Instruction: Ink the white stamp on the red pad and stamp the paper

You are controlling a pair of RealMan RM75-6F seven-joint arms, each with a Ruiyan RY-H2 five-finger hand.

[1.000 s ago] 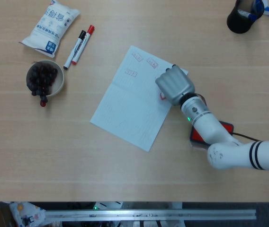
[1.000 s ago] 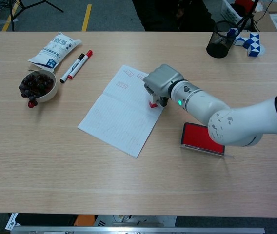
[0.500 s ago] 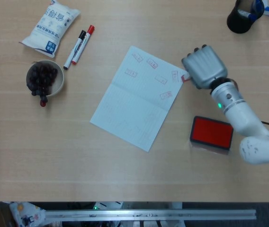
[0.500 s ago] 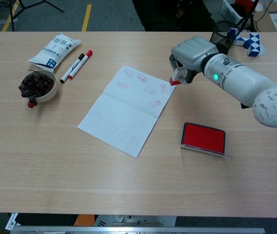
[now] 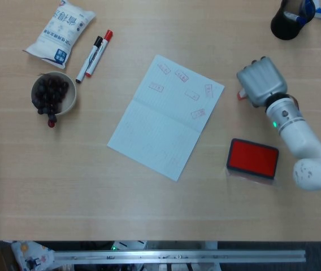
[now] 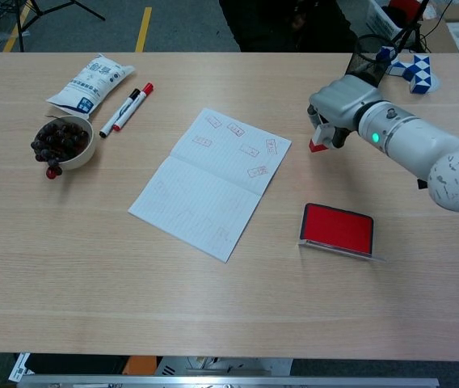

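My right hand [image 5: 261, 82] [image 6: 341, 107] grips the white stamp [image 6: 321, 140] [image 5: 241, 94], whose red face points down just above the table, to the right of the paper. The paper [image 5: 166, 116] [image 6: 211, 181] lies mid-table and carries several red stamp marks on its upper half. Below and slightly right of the hand sits the red ink pad [image 5: 253, 158] [image 6: 338, 229], lid open. My left hand is not in either view.
A bowl of dark fruit [image 5: 53, 94] [image 6: 64, 141], two markers [image 5: 94, 56] [image 6: 126, 107] and a white packet [image 5: 60, 29] [image 6: 90, 79] lie at the left. A black pen cup [image 5: 287, 20] [image 6: 362, 73] and a blue-white puzzle toy [image 6: 414, 71] stand at the back right.
My right hand lifted the stamp off the paper's right part and carried it right, past the paper's edge. Fresh red marks now show where the hand had been.
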